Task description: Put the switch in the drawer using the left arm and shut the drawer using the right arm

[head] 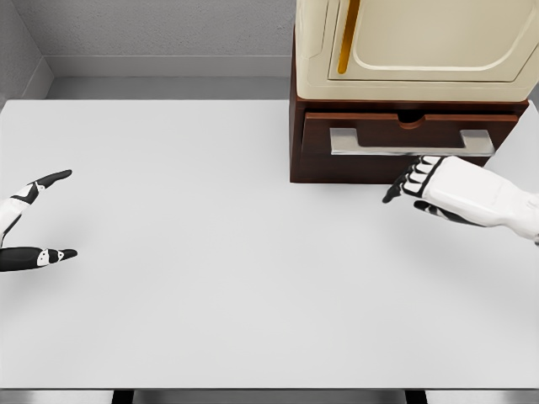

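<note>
Two hands over a white table, drawer at the back right.

Left hand (34, 220) at the left edge, fingers spread, holding nothing; the switch is not visible. Right hand (438, 187), fingers curled, lies just below the drawer (410, 132) and its silver handle (410, 143).

White table (210, 320) under a grey back wall (152, 25). Dark reddish-brown cabinet (296, 143) and matching drawer (370, 128) with a silvery metal handle (411, 143), topped by a cream unit (421, 42) bearing one golden-yellow stripe (347, 38). White-shelled left hand (29, 223) with black fingers and black-and-white tips, white right hand (438, 189) with black finger joints.
</note>
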Tool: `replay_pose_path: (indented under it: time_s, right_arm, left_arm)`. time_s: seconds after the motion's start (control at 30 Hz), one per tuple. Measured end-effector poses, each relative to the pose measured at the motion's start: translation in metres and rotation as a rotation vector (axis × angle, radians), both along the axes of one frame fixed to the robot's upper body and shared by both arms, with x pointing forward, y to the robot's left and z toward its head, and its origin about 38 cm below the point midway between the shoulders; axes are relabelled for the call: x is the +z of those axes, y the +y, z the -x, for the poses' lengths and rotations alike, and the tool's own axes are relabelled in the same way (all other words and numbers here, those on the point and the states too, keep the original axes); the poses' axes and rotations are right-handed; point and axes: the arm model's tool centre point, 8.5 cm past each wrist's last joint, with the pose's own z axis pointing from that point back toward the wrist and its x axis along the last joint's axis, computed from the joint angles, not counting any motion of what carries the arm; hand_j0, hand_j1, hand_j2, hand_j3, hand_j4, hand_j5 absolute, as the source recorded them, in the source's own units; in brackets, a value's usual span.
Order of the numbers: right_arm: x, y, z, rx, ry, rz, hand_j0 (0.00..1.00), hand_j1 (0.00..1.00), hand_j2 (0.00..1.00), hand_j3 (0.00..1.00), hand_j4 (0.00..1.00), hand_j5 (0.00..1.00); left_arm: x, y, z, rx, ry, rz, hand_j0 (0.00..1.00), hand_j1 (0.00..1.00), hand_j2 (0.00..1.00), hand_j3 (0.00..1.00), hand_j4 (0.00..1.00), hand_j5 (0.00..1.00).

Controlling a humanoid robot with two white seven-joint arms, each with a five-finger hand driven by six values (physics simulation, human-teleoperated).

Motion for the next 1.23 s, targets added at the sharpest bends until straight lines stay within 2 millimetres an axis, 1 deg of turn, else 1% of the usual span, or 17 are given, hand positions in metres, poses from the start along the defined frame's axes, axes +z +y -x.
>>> replay_pose_path:
  time_s: [0.07, 0.13, 0.2, 0.33, 0.5, 0.57, 0.63, 0.8, 0.93, 1.03, 1.1, 1.17, 1.23]
  right_arm:
    - [-0.001, 0.001, -0.002, -0.003, -0.002, -0.009, 0.71, 0.71, 0.71, 0.71, 0.71, 0.71]
    - [-0.003, 0.001, -0.004, -0.007, 0.000, -0.013, 0.69, 0.69, 0.69, 0.69, 0.69, 0.69]
    - [-0.002, 0.001, -0.006, -0.011, -0.004, -0.015, 0.70, 0.70, 0.70, 0.70, 0.70, 0.70]
    - [-0.002, -0.001, -0.009, -0.020, -0.006, -0.018, 0.74, 0.74, 0.74, 0.74, 0.74, 0.74]
    - [0.002, -0.002, -0.017, -0.033, -0.022, -0.024, 0.74, 0.74, 0.74, 0.74, 0.74, 0.74]
    - [0.001, -0.002, -0.019, -0.036, -0.020, -0.028, 0.75, 0.75, 0.75, 0.75, 0.75, 0.75]
    - [0.003, -0.001, -0.021, -0.036, -0.030, -0.031, 0.76, 0.76, 0.76, 0.76, 0.76, 0.76]
    - [0.003, -0.003, -0.027, -0.048, -0.036, -0.023, 0.77, 0.77, 0.77, 0.77, 0.77, 0.77]
    - [0.004, -0.002, -0.029, -0.054, -0.030, -0.054, 0.77, 0.77, 0.77, 0.77, 0.77, 0.77]
    - [0.001, -0.005, -0.024, -0.053, -0.020, -0.041, 0.78, 0.78, 0.78, 0.78, 0.78, 0.78]
    - [-0.012, -0.014, -0.010, -0.057, 0.026, 0.000, 0.82, 0.82, 0.82, 0.82, 0.82, 0.82]
    - [-0.015, -0.025, -0.001, -0.062, 0.051, 0.047, 0.85, 0.85, 0.85, 0.85, 0.85, 0.85]
    - [-0.008, -0.034, 0.003, -0.065, 0.051, 0.086, 0.84, 0.84, 0.84, 0.84, 0.84, 0.84]
  left_arm:
    - [0.000, 0.000, 0.000, 0.000, 0.000, 0.000, 1.00, 1.00, 1.00, 1.00, 1.00, 1.00]
    - [0.000, 0.000, 0.000, 0.000, 0.000, 0.000, 1.00, 1.00, 1.00, 1.00, 1.00, 1.00]
    - [0.000, 0.000, 0.000, -0.001, -0.001, 0.000, 1.00, 1.00, 1.00, 1.00, 1.00, 1.00]
    - [0.000, -0.001, 0.000, -0.002, 0.000, 0.000, 1.00, 1.00, 1.00, 1.00, 1.00, 1.00]
    - [0.000, -0.001, 0.001, -0.002, 0.000, -0.001, 1.00, 1.00, 1.00, 1.00, 1.00, 1.00]
    - [0.000, -0.001, 0.001, -0.002, 0.000, -0.001, 1.00, 1.00, 1.00, 1.00, 1.00, 1.00]
    - [0.000, -0.001, 0.001, -0.002, 0.000, -0.001, 1.00, 1.00, 1.00, 1.00, 1.00, 1.00]
    - [0.001, -0.001, 0.000, -0.003, -0.002, -0.001, 1.00, 1.00, 1.00, 1.00, 1.00, 1.00]
    - [0.002, -0.002, 0.000, -0.005, -0.005, -0.002, 1.00, 1.00, 1.00, 1.00, 1.00, 1.00]
    - [0.002, -0.002, 0.001, -0.006, -0.005, -0.002, 1.00, 1.00, 1.00, 1.00, 1.00, 1.00]
    - [0.002, -0.002, 0.001, -0.007, -0.006, -0.002, 1.00, 1.00, 1.00, 1.00, 1.00, 1.00]
    - [0.002, -0.002, 0.001, -0.007, -0.007, -0.003, 1.00, 1.00, 1.00, 1.00, 1.00, 1.00]
    - [0.002, -0.003, 0.001, -0.007, -0.007, 0.002, 1.00, 1.00, 1.00, 1.00, 1.00, 1.00]
